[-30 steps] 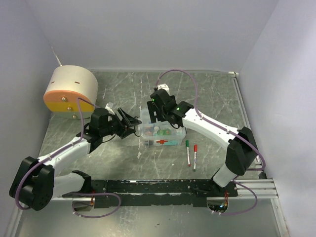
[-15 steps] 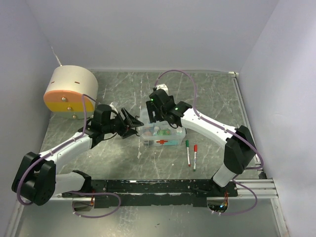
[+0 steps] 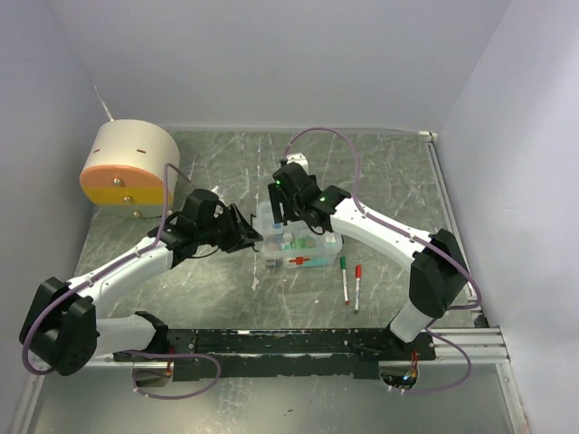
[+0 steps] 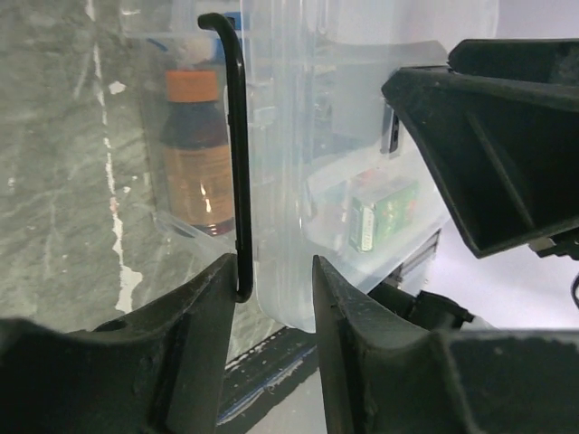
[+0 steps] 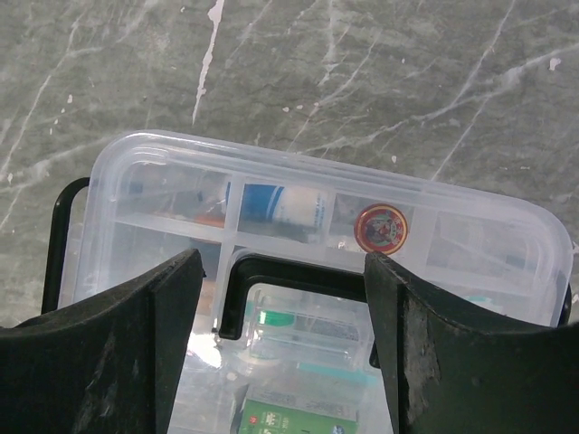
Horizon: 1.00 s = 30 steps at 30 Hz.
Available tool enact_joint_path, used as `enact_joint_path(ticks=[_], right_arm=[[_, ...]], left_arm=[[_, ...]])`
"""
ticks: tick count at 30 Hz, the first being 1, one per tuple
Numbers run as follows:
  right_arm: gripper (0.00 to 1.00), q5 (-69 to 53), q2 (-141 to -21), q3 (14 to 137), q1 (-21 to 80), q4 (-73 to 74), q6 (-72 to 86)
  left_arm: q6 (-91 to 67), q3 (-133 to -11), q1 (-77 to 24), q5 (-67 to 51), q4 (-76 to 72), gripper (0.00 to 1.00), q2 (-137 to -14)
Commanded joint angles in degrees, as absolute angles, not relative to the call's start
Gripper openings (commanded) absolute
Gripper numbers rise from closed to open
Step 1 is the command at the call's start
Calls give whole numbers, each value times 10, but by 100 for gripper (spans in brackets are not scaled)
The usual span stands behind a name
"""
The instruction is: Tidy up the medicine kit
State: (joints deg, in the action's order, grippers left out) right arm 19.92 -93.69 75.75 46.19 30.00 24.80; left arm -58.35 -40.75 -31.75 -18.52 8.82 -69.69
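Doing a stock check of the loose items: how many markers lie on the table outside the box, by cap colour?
Green-capped marker: 1
Red-capped marker: 1
Total: 2, lying side by side to the right of the clear box.

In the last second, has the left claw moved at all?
Yes. The left gripper slid right, away from the round tub, up to the clear medicine box.

We found the kit (image 3: pixel 294 246) between our left gripper (image 3: pixel 246 237) and right gripper (image 3: pixel 288 210), two pens (image 3: pixel 350 278) lying right of it, a drum (image 3: pixel 128 166) far left.
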Motion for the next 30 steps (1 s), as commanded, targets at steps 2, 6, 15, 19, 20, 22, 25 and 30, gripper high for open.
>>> enact_joint_path(ticks=[2,6,15,19,20,22,25,30], right_arm=[[71,186,-946,747,462,299,271],[71,183,-947,745,461,296,276],[69,177,-953,746,462,295,279],[69,176,-952,744,462,292,281],[69,175,-952,743,461,290,281],[68,173,-955,742,461,288,281],[67,171,-959,744,461,291,283],[67,170,-957,740,460,289,284]], left_arm=[[-530,-444,-335,-109,149,50,-702],[-516,-466,-358,-96,167,57,-713],[-514,-482,-392,-57,195,61,-698],[-513,-488,-405,-48,215,58,-706],[-513,-487,-408,-49,214,57,-708],[-514,-488,-412,-43,220,55,-711],[-511,-495,-417,-29,228,53,-711],[-504,-503,-424,-18,238,47,-720]])
